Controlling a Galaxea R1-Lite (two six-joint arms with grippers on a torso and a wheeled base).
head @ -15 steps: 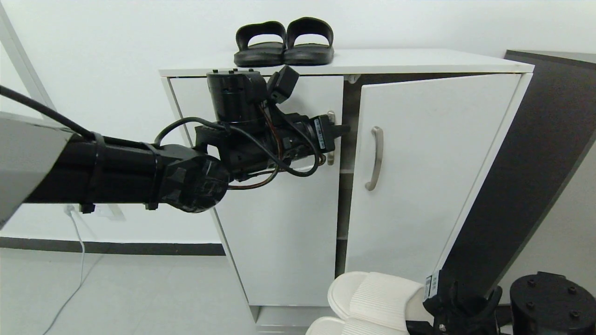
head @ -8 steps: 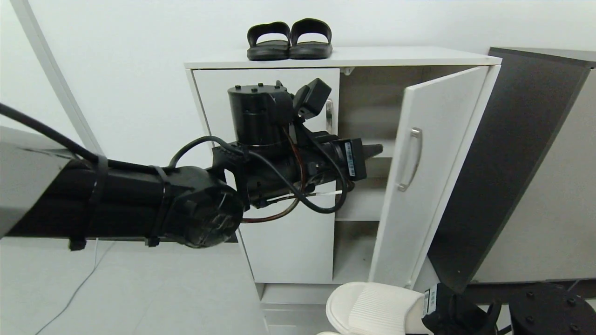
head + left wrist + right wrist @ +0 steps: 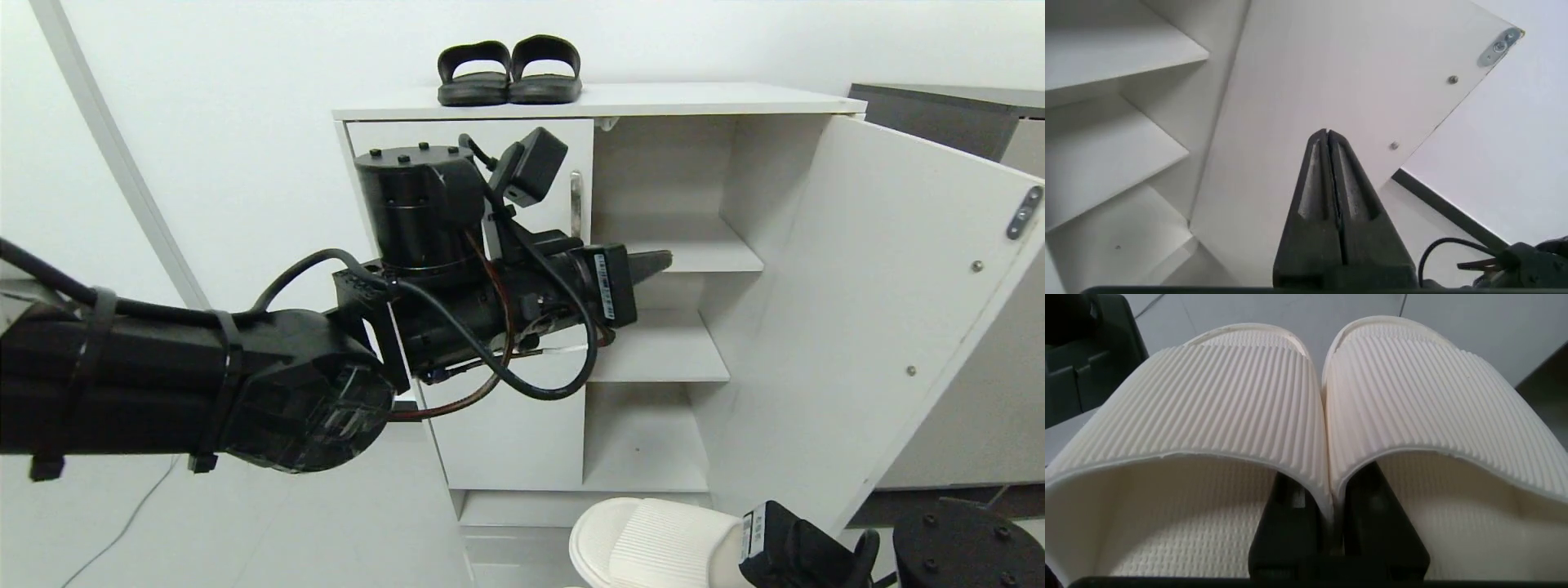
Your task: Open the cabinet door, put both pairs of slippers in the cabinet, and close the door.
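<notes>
The white cabinet [image 3: 604,100] has its right door [image 3: 865,327] swung wide open, and its left door [image 3: 506,441] is closed. Bare shelves [image 3: 669,351] show inside. A pair of black slippers [image 3: 510,69] stands on the cabinet top. My left gripper [image 3: 663,261] is shut on nothing and points into the open compartment at the level of the upper shelf. The left wrist view has its closed fingers [image 3: 1328,163] before the door's inner face [image 3: 1372,73]. Low at the front, my right gripper [image 3: 1329,514] is shut on the inner edges of a pair of white slippers [image 3: 1233,400] [image 3: 653,535].
A dark grey cabinet [image 3: 980,261] stands right behind the open door. The left door's metal handle [image 3: 575,200] is just behind my left wrist. A cable [image 3: 122,531] trails on the pale floor at the left, beside the white wall.
The right door has swung from barely ajar to wide open. The head camera has pulled back from the cabinet. My left gripper has shifted right, off the door edge, into the opening.
</notes>
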